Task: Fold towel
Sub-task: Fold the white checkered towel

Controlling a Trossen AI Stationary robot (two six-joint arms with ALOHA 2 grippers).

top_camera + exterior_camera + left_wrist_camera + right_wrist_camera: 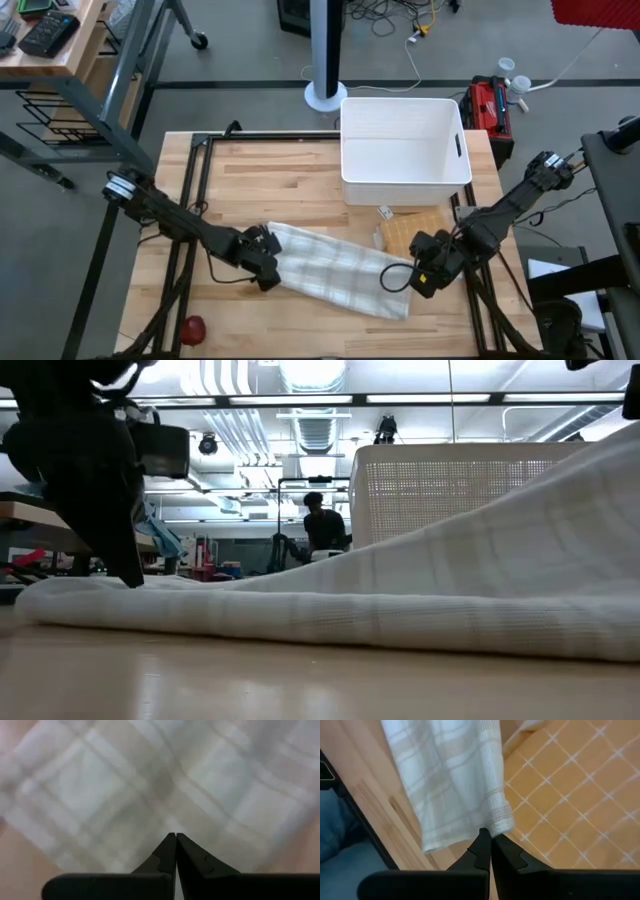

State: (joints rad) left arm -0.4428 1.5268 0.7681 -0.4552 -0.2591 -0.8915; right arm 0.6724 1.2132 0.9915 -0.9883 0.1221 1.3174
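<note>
A white towel (335,268) with faint plaid lines lies slantwise across the near half of the wooden table (270,180). My left gripper (268,270) is at the towel's left end, its fingers shut on the cloth (175,835). My right gripper (425,285) is at the towel's right end, shut on a hemmed corner (489,834). In the low view the towel (400,590) slopes up from the table on the left toward the raised right end. My left gripper has its shut fingertips on the towel's left end (172,822), coming steeply from above. Whether it has one layer or several does not show. That end stays low on the table (70,600). My right gripper pinches the towel's hemmed corner (496,817) between its two fingertips, coming steeply from above. The corner is lifted clear of the table. The cloth runs slack from it down toward the left end.
A white bin (400,145) stands at the table's far right. A tan cloth with a pale grid (410,235) lies in front of it, under the right gripper (570,785). A small red object (192,328) sits at the near left edge.
</note>
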